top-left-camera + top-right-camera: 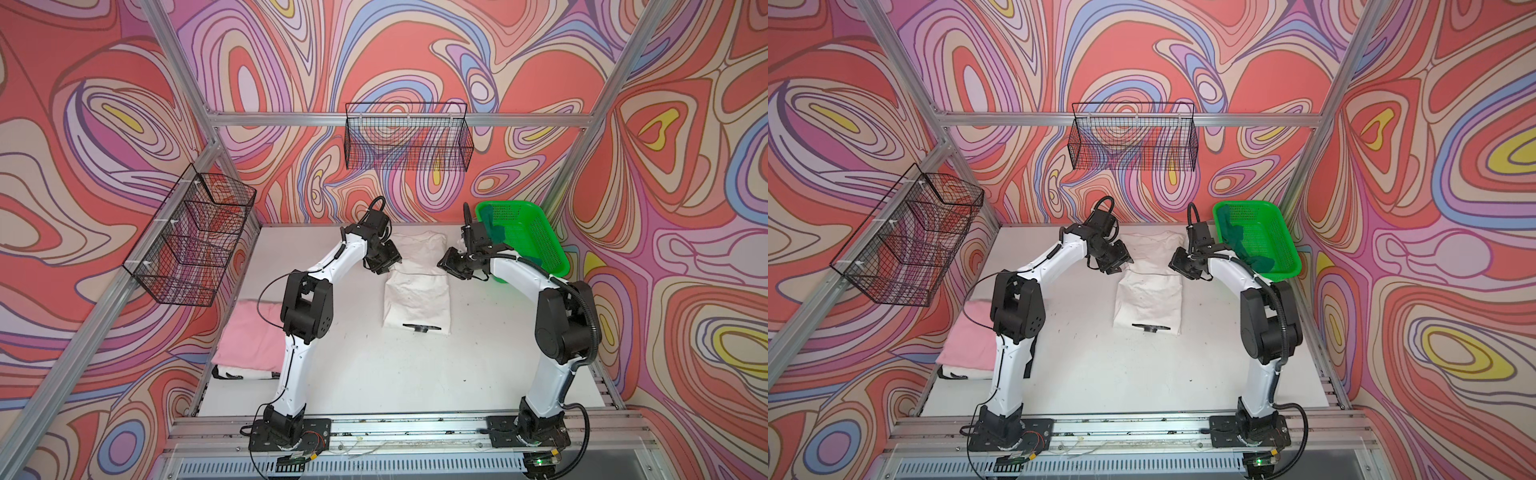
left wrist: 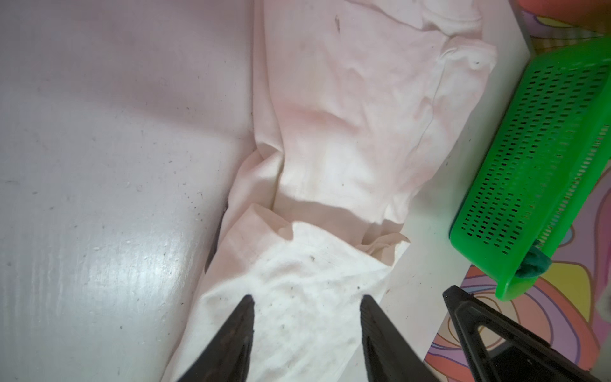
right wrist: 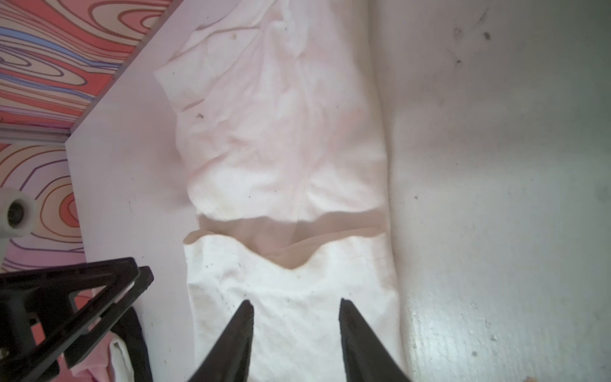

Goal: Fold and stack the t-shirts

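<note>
We have both grippers over the white shirt [image 1: 417, 303], mid-table toward the back. Left gripper [image 2: 305, 299]: jaws apart, nothing between them, cloth just below. Right gripper [image 3: 296, 302]: same, apart and empty.

The shirt's long axis runs from the arm bases to the back wall. The near part looks doubled over, and its loose edge lies crosswise just ahead of both sets of jaws in the wrist views. The far part lies beyond that edge.

In both top views the left gripper sits at the shirt's left edge and the right at its right edge, about level, so neither arm is nearer. We judge the next fold goes along that long axis.

The pink shirt [image 1: 249, 336] lies folded at front left. The dark green shirt [image 1: 1233, 235] is in the basket [image 1: 540, 245], back right.
</note>
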Controlling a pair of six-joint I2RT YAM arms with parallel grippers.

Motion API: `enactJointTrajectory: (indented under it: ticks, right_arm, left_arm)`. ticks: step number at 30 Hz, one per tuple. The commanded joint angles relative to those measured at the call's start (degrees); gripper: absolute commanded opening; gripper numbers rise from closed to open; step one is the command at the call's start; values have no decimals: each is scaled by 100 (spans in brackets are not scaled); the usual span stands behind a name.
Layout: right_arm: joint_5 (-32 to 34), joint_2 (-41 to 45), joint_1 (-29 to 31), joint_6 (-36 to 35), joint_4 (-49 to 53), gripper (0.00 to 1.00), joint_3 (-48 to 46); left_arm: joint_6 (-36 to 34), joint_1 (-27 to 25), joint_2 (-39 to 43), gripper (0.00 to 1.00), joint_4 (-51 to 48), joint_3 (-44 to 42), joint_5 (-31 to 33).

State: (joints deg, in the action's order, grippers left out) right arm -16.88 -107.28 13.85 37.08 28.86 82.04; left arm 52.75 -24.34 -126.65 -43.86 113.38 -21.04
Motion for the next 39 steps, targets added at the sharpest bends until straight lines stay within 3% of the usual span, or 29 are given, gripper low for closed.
enactJointTrajectory:
  ticks: [1,7,15,27,34,39]
  right_arm:
    - [-636,404,0,-10,-229,45,-410]
    - [-905,515,170,-47,-789,44,-1251]
    - [-1027,514,464,172,-1396,43,-2136]
    - [-722,603,539,357,-1761,43,-3200]
    - [-370,1325,715,741,-1660,42,-4046]
    - [-178,2013,1011,1151,-1658,42,-4950]
  left_arm:
    - [228,-78,828,60,343,-697,-263]
    - [754,-341,1448,61,1593,-2343,-606]
    - [1282,-548,1424,61,2666,-3509,-748]
    - [1527,-582,1496,60,3681,-5276,-796]
    - [1536,-743,2030,61,3831,-6233,-773]
    - [1769,-996,2437,61,4270,-7359,-770]
